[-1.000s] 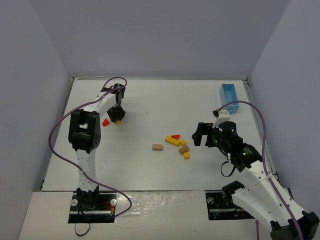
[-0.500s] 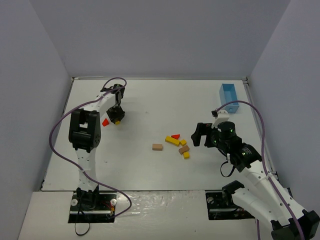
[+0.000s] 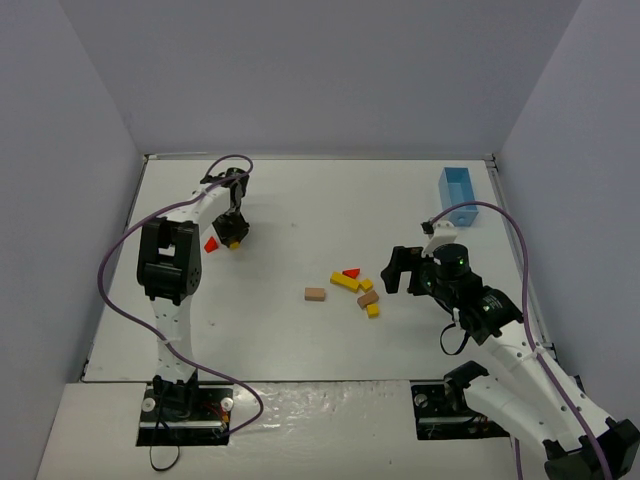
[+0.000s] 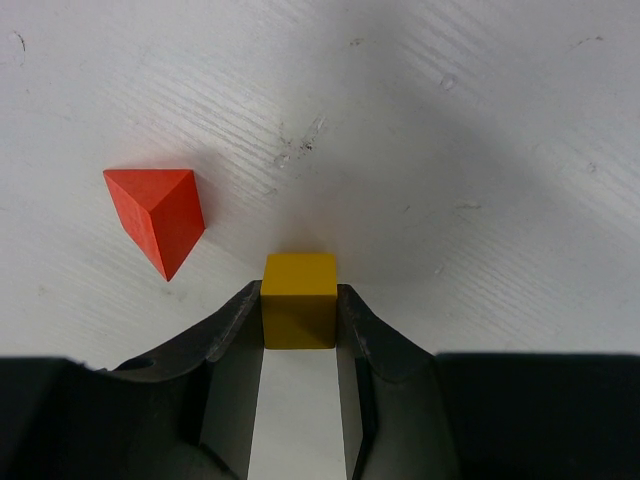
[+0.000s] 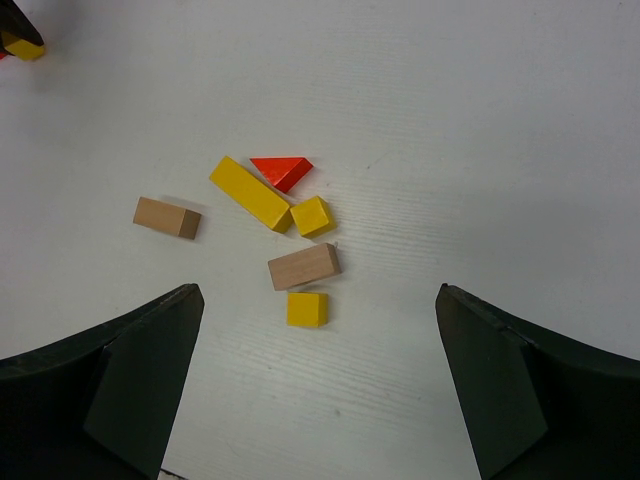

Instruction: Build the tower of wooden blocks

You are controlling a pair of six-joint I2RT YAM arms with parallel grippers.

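Observation:
My left gripper (image 3: 236, 238) at the far left is shut on a small yellow cube (image 4: 299, 300), pinched between both fingertips just over the table. A red wedge (image 4: 155, 218) lies loose to the cube's left, also visible from above (image 3: 211, 244). Mid-table lies a loose cluster: a tan block (image 5: 167, 217), a long yellow block (image 5: 251, 193), a second red wedge (image 5: 281, 171), a yellow cube (image 5: 312, 215), another tan block (image 5: 304, 266) and a yellow cube (image 5: 306, 308). None are stacked, so no wood block tower stands. My right gripper (image 5: 318, 335) hangs open just right of the cluster, holding nothing.
A light-blue rectangular box (image 3: 456, 188) stands at the back right near the wall. Grey walls close in the white table (image 3: 300, 200) on three sides. The left arm's purple cable (image 3: 120, 260) loops along the left edge.

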